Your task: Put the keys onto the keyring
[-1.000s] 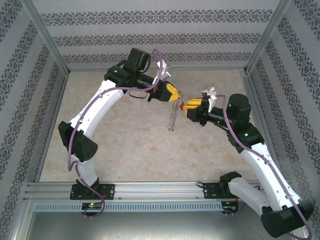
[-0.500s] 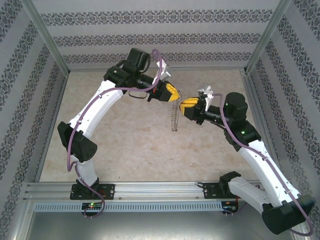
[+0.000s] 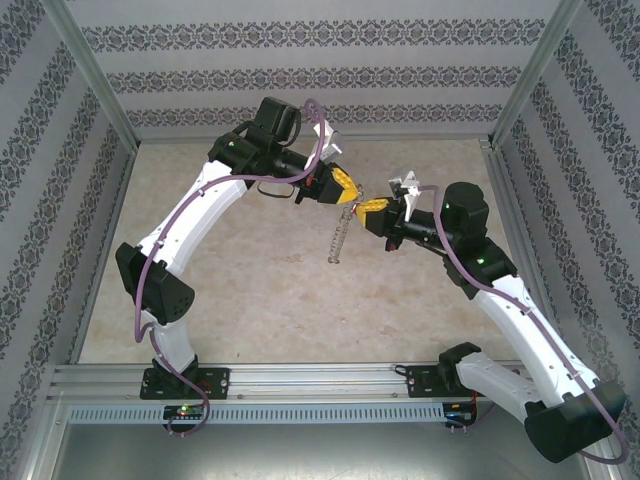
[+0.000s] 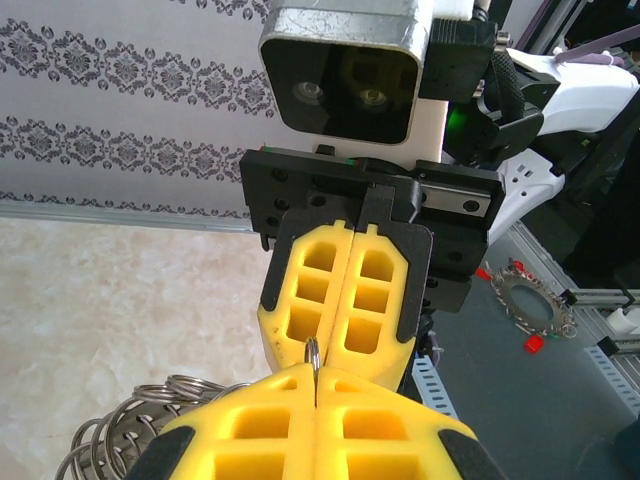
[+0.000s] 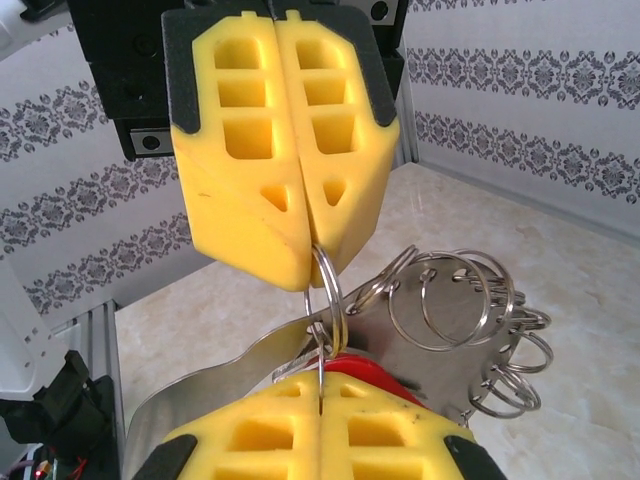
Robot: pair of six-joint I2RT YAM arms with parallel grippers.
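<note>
I see both pairs of fingers clamped shut, tips almost meeting. The left gripper (image 3: 350, 193) pinches the keyring (image 3: 340, 240), which dangles mid-air. The right gripper (image 3: 366, 208) nips a thin ring; the right wrist view catches the key's red head.

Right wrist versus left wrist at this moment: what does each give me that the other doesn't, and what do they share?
Right wrist: the key, its red head just above the right tool. Left wrist: the right arm's camera housing and a ring-shaped item lying on a grey surface. Both: left tool and right tool shut, tip to tip, a thin ring bridging them, with the keyring and its small rings bunched alongside.
</note>
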